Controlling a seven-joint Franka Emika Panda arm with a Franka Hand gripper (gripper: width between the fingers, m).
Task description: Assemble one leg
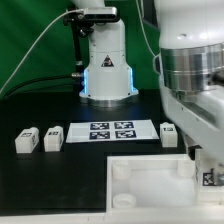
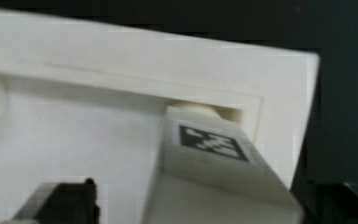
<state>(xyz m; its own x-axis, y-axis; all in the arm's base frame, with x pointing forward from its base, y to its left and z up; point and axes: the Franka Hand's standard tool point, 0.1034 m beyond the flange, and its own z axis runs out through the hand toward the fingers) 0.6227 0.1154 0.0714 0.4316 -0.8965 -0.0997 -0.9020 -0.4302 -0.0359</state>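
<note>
While the gripper clamps the leg, its end sits at a corner socket of the tray, on the side farthest from the exterior camera.

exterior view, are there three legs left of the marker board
No: only two legs lie on the exterior view's left of the marker board.

Leg at corner socket of tray
</note>
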